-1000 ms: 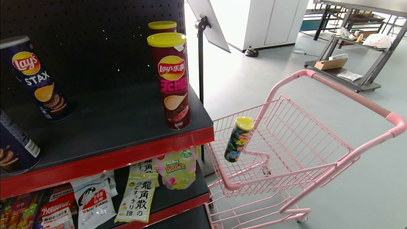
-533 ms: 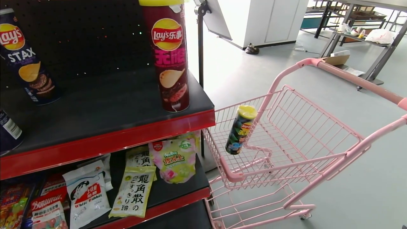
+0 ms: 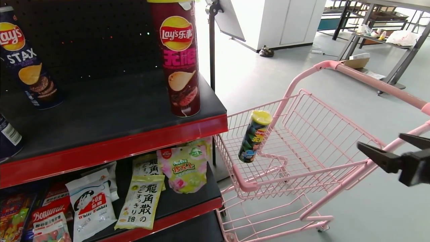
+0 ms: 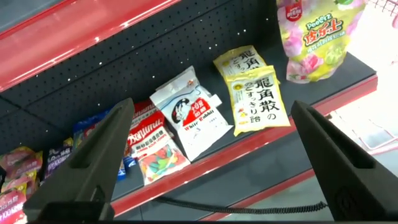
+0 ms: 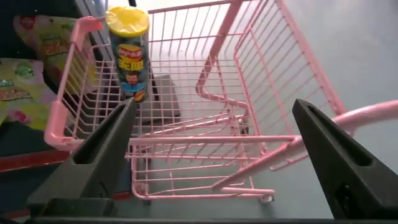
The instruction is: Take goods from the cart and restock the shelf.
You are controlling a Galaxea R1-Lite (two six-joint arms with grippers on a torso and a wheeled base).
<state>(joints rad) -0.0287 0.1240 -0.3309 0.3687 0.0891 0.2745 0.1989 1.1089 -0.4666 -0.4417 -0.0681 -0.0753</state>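
Note:
A dark green chip can (image 3: pixel 254 136) with a yellow lid leans tilted inside the pink cart (image 3: pixel 373 84), near the basket's end closest to the shelf. My right gripper (image 3: pixel 379 140) hangs open by the cart's handle side, well to the right of the can, with nothing in it. From the right wrist view the can (image 5: pixel 129 53) stands in the far corner of the cart (image 5: pixel 65 87), beyond the open right gripper (image 5: pixel 211 106). My left gripper (image 4: pixel 211 106) is open and faces the lower shelf's snack bags (image 4: pixel 189 112). The upper shelf (image 3: pixel 111 111) holds a maroon can (image 3: pixel 179 57).
A dark blue can (image 3: pixel 28 64) stands at the back left of the upper shelf. Yellow, white and pink-green bags (image 3: pixel 144 198) lie on the lower shelf. A pole with a board (image 3: pixel 211 50) rises between shelf and cart. Grey floor (image 3: pixel 386 208) lies right of the cart.
The head camera has tilted down, shifting the whole picture. My right gripper has come into the head view from the right edge. The can in the cart has stayed put.

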